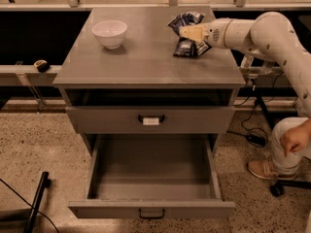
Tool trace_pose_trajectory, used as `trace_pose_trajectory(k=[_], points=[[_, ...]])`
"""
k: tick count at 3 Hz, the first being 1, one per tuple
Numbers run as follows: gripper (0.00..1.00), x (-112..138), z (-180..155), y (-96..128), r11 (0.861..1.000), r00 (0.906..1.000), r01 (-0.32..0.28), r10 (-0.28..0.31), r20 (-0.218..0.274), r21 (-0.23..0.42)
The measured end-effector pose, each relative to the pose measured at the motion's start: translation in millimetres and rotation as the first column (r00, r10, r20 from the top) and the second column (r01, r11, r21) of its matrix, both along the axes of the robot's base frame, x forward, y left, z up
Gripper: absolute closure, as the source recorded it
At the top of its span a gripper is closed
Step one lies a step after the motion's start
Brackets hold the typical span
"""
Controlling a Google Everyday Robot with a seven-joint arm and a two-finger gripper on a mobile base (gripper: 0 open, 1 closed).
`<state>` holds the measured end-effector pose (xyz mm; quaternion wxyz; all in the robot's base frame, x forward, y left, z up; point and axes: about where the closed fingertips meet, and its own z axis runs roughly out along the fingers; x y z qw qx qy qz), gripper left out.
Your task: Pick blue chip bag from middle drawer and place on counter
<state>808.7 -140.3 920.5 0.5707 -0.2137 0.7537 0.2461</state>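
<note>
The blue chip bag (186,47) is at the back right of the counter (146,62), crumpled, its lower end resting on the top. My gripper (187,32) reaches in from the right and is letting go of the bag's middle. The bag's upper part (185,18) sticks out behind the fingers. The middle drawer (194,209) is pulled fully out below the counter and nothing shows inside it.
A white bowl (110,33) stands at the counter's back left. The closed drawer front with a white-tagged handle (150,120) sits above the open drawer. A seated person's hand and knee (295,141) and shoe (262,169) are at the right. A black pole (37,202) lies at the bottom left.
</note>
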Motion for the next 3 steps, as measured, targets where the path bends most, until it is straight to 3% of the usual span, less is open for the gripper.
trace_pose_trajectory(k=[1, 2, 3], points=[[0.0, -0.1, 1.1, -0.9, 1.0, 1.0, -0.005, 0.005, 0.004, -0.009], [0.0, -2.8, 16.2, -14.5, 0.989, 0.9954, -0.067, 0.075, 0.059, -0.134], [0.0, -23.7, 36.4, -43.4, 0.916, 0.9779, -0.106, 0.167, 0.127, -0.388]])
